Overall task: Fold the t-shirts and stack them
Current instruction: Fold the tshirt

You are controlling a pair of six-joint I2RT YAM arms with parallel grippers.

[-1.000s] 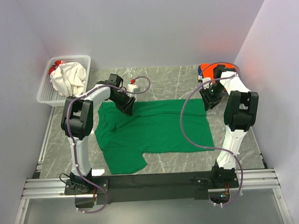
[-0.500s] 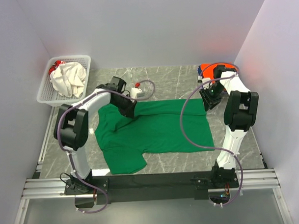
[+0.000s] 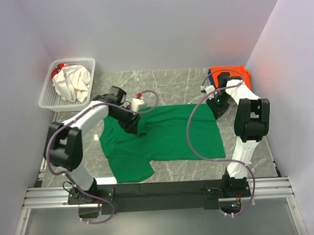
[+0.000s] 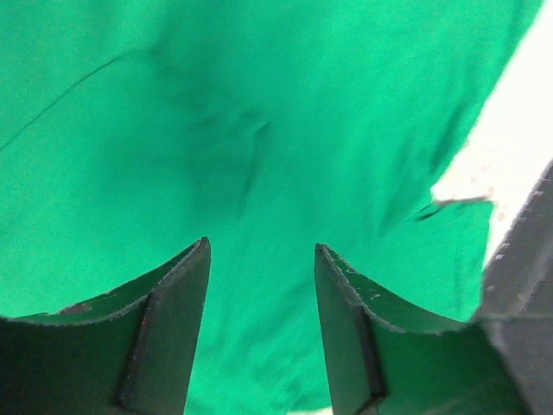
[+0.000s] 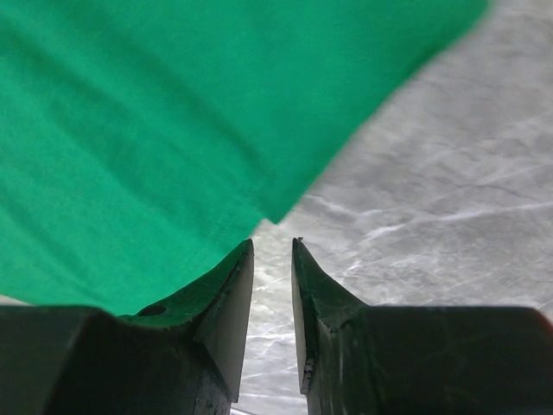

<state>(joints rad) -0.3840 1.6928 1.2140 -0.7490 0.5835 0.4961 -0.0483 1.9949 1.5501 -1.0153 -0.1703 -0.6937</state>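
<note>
Left gripper [image 4: 262, 245] is about half open over the green t-shirt [image 3: 163, 135]. Right gripper [image 5: 273, 242], jaws narrowly parted, sits at the shirt's corner edge, with bare marble table [image 5: 432, 173] beside it.

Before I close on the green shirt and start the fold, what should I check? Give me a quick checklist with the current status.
1. Left gripper open over the green shirt: ok, cloth shows between its fingers.
2. Right gripper around the shirt's corner: not ok. Its jaws stand narrowly apart with only table between them, and the corner lies just ahead.
3. Shirt lying flat: not ok, creases run beside the left gripper.
4. Right arm's cable off the cloth: cannot tell. It loops above the shirt's right side.
5. Orange shirt out of the way: ok, it lies at the back right.
</note>
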